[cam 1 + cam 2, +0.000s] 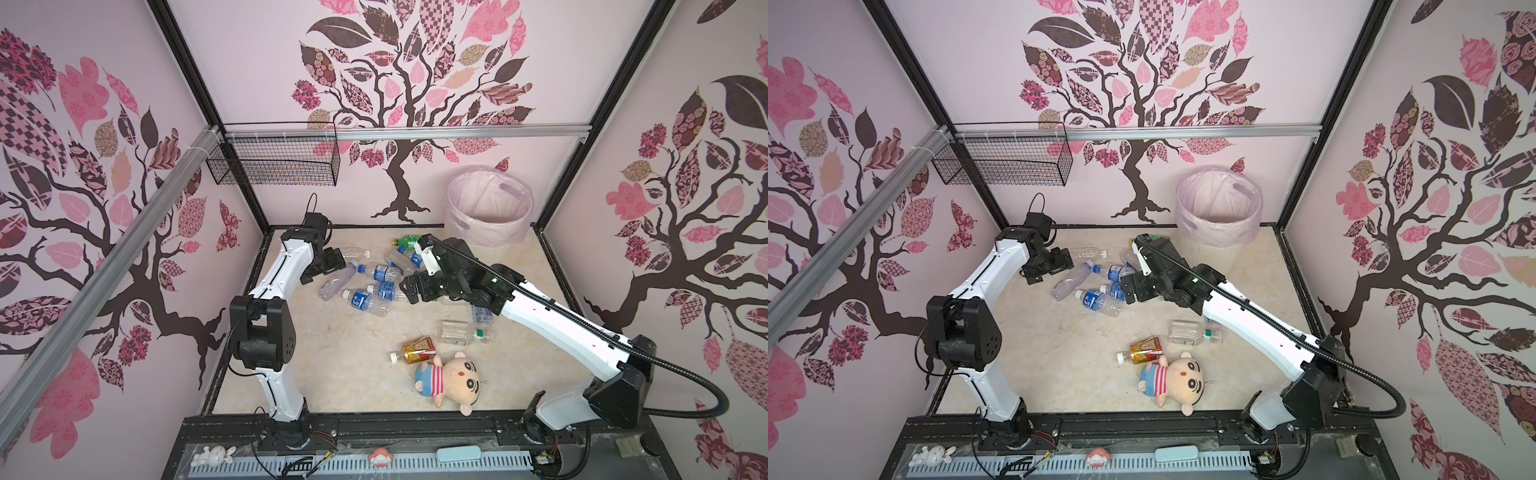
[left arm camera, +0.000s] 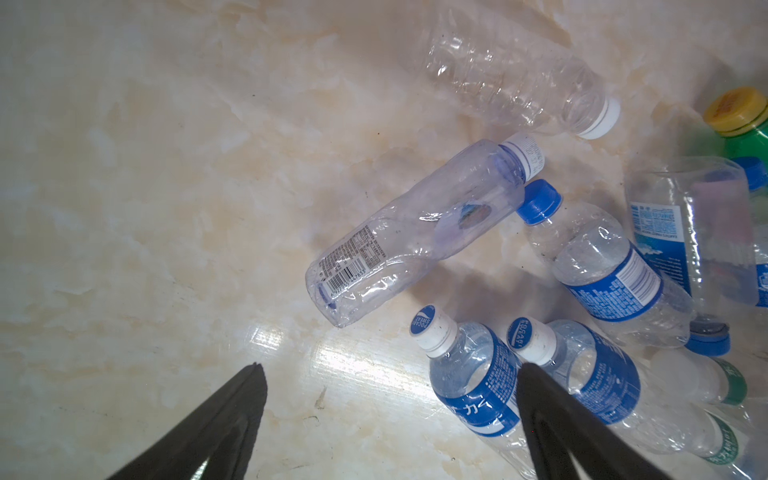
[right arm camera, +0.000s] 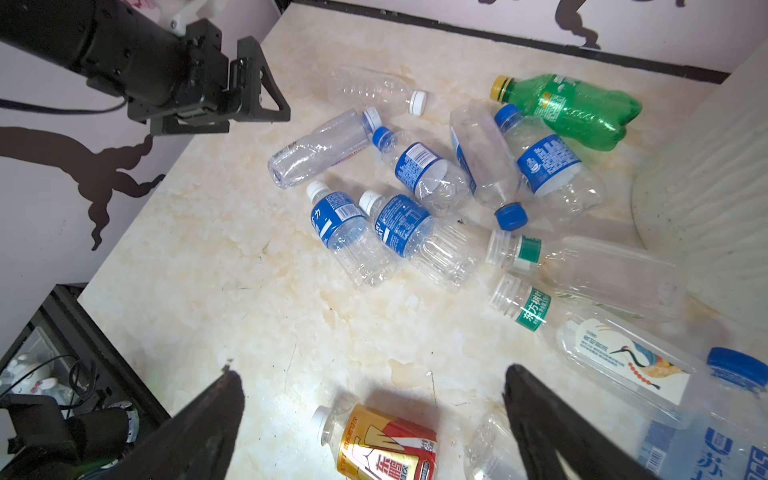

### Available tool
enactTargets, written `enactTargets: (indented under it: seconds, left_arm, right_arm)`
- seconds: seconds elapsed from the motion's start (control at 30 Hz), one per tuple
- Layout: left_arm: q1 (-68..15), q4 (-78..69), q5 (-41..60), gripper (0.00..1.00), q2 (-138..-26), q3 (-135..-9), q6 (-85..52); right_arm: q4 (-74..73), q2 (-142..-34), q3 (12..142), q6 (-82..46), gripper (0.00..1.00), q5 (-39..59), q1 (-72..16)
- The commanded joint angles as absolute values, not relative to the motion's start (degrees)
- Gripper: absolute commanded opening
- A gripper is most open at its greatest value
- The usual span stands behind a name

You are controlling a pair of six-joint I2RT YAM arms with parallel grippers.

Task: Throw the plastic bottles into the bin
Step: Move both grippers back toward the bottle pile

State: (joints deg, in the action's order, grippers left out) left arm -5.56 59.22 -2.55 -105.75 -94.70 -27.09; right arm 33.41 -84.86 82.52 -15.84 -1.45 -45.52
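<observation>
Your left tool (image 2: 390, 368) and right tool (image 3: 370, 370) hang spread wide and empty over the plastic bottles (image 1: 361, 300) lying on the worktop (image 1: 332, 361), poised to pick, with the bin (image 1: 482, 232) standing in the far corner

Arms are clad in white shells w/ black joint housings; small dark screws are dotted along left arm (image 1: 286, 266). Right arm (image 1: 557, 320) is trailed by black corrugated conduit (image 1: 706, 386). Left gripper (image 2: 390, 365) fingers (image 2: 224, 424) are black & tapered.
</observation>
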Motion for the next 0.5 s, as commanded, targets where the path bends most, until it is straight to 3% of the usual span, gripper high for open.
enactTargets:
  seconds: [0.0, 0.47]
  left_arm:
    - [-5.1, 57.6, -3.2, 0.97, -108.7, -94.6, -22.6]
    - [-3.6, 55.9, -1.1, 0.95, -116.0, -95.7, -20.5]
  right_arm:
    - [32.2, -87.9, 86.0, -14.5, 1.00, -0.6, -45.9]
    - [29.7, -95.2, 92.8, -14.9, 1.00, -1.5, -46.7]
